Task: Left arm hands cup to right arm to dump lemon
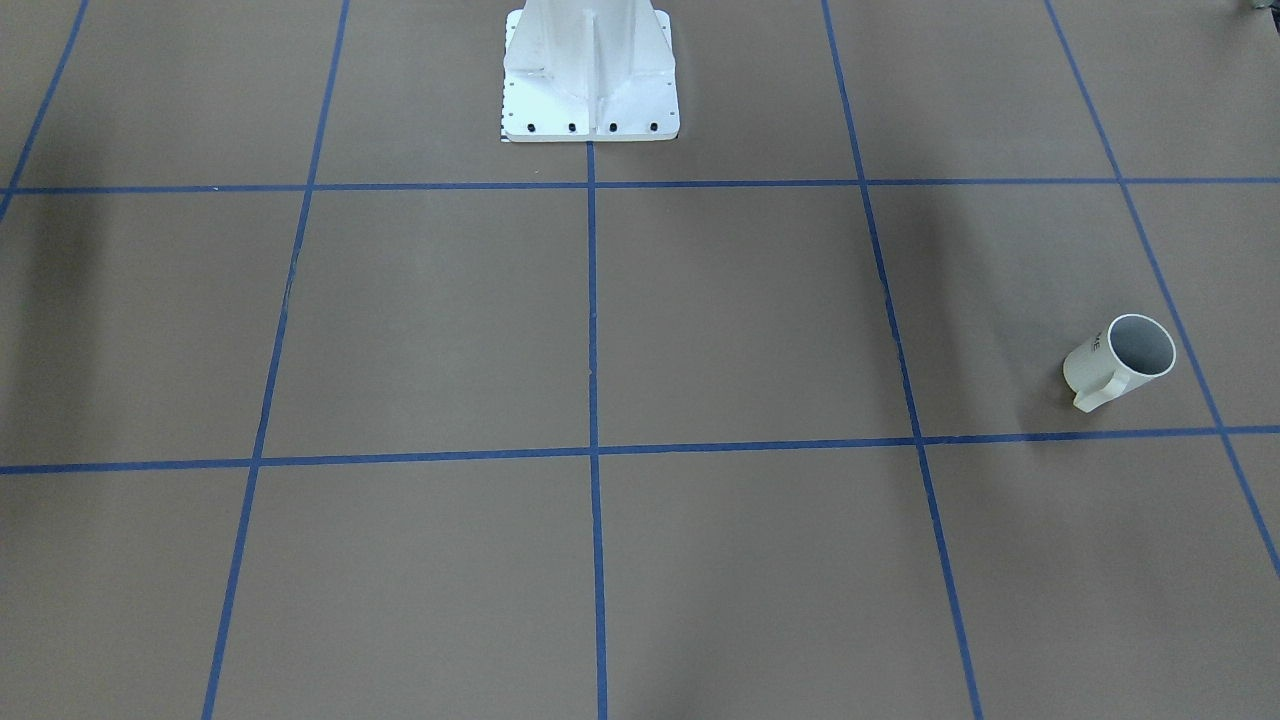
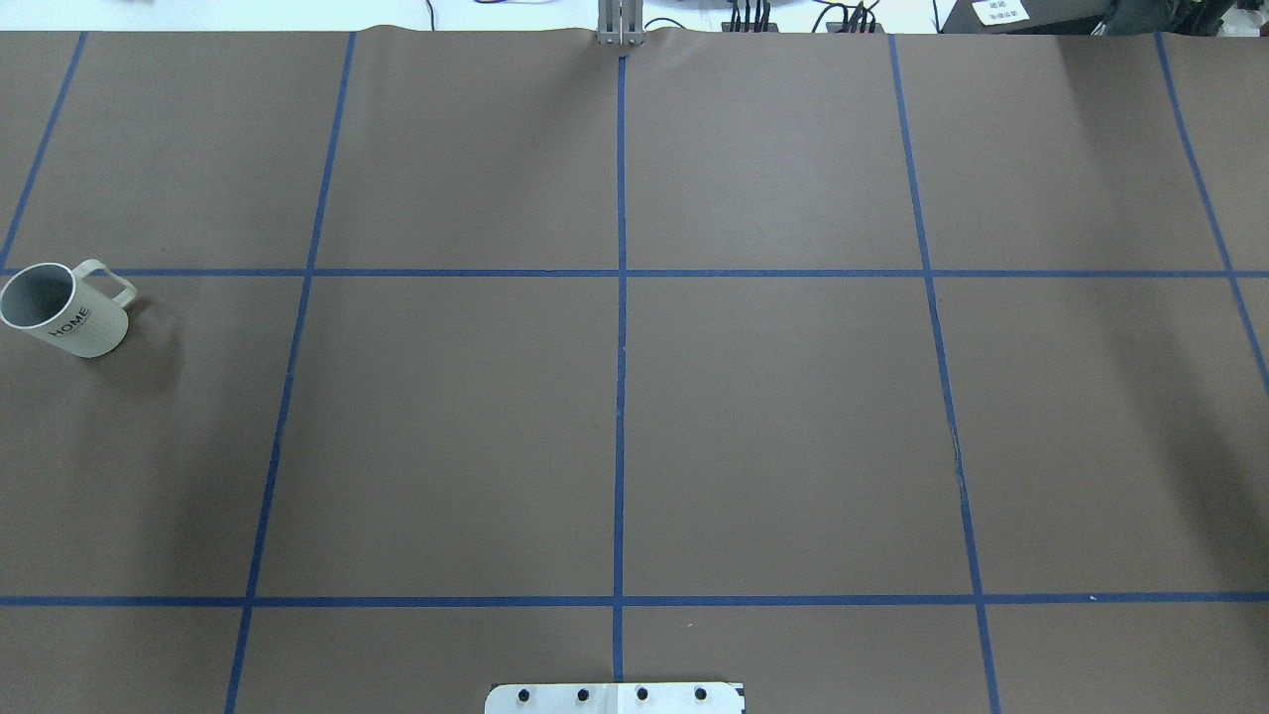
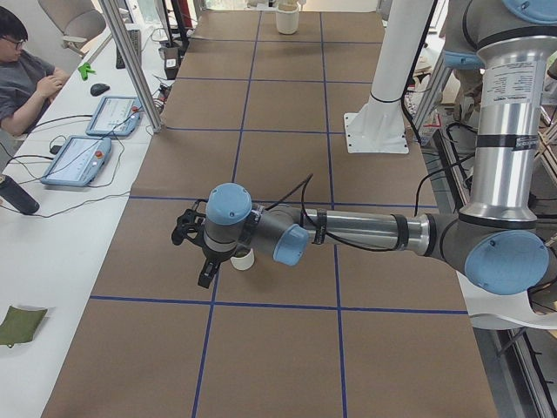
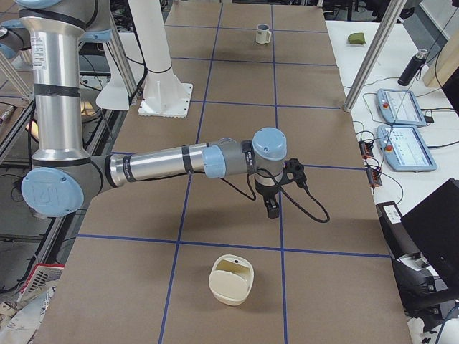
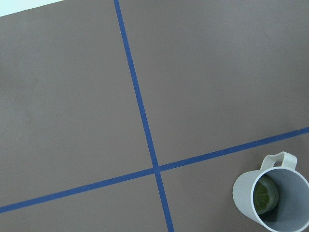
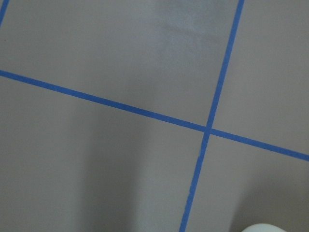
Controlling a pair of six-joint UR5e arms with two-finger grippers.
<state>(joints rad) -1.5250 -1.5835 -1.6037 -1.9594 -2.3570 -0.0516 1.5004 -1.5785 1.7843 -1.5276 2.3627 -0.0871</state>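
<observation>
Two high fixed cameras look steeply down on the blue-taped brown surface (image 2: pixel 793 416) from opposite sides; both show the cup (image 2: pixel 67 315) and white robot base (image 1: pixel 590 90). Two end cameras look along it. Both wrist cameras face down, close in.

Robotics lab. White pedestal (image 3: pixel 377 131) bolted to a table (image 2: pixel 793 446) papered brown and marked with a blue tape grid (image 2: pixel 620 397); cobot arm (image 3: pixel 509 131) just beside it. Across the table from the pedestal: teach pendants (image 3: pixel 77 161), cables (image 2: pixel 750 15), seated operator (image 3: pixel 22 87), aluminium post (image 3: pixel 129 65).
</observation>
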